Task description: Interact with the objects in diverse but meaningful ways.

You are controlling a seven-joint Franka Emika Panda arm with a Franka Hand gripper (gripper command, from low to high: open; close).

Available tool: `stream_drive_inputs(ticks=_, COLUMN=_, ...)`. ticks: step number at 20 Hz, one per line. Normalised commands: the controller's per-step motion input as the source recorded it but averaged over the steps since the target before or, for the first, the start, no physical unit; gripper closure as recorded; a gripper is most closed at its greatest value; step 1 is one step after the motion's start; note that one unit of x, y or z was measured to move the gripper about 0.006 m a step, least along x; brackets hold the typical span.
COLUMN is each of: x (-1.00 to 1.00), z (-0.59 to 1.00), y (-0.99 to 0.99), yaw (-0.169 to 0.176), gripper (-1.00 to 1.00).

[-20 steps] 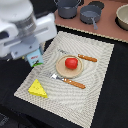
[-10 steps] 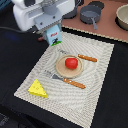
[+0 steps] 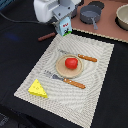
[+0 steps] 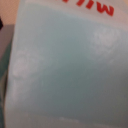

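My gripper [image 3: 62, 21] hangs over the far edge of the placemat, shut on the white carton [image 3: 64, 28] with green-blue print. The carton [image 4: 65, 65] fills the wrist view as a pale blue-white face with red letters at one edge, so the fingers are hidden there. A round red tomato [image 3: 71, 62] sits on the tan plate [image 3: 62, 69]. The yellow cheese wedge [image 3: 37, 88] lies at the placemat's near corner on the exterior view's left. A thin brown sausage [image 3: 45, 37] lies on the dark table beside the carton, on the exterior view's left.
An orange-handled knife [image 3: 87, 58] and fork [image 3: 70, 82] flank the plate on the striped placemat [image 3: 95, 95]. A dark pot [image 3: 92, 15] and a tan bowl [image 3: 123, 16] stand on a wooden surface at the back right.
The arm has swung from the exterior view's left toward the far middle, carrying the carton to the placemat's far edge. The other toys have not moved.
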Motion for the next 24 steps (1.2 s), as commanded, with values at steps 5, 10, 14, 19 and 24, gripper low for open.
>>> stream_drive_inputs(ticks=5, x=0.13, z=-0.43, y=0.25, yaw=0.043, gripper=1.00)
stream_drive_inputs(ticks=10, x=0.02, z=-0.51, y=0.02, yaw=0.027, gripper=1.00)
stream_drive_inputs(ticks=14, x=0.00, z=-0.53, y=0.11, yaw=0.038, gripper=1.00)
stream_drive_inputs(ticks=19, x=0.08, z=-0.03, y=0.29, yaw=0.036, gripper=-1.00)
stream_drive_inputs(ticks=24, x=0.35, z=0.91, y=0.45, yaw=-0.001, gripper=-1.00)
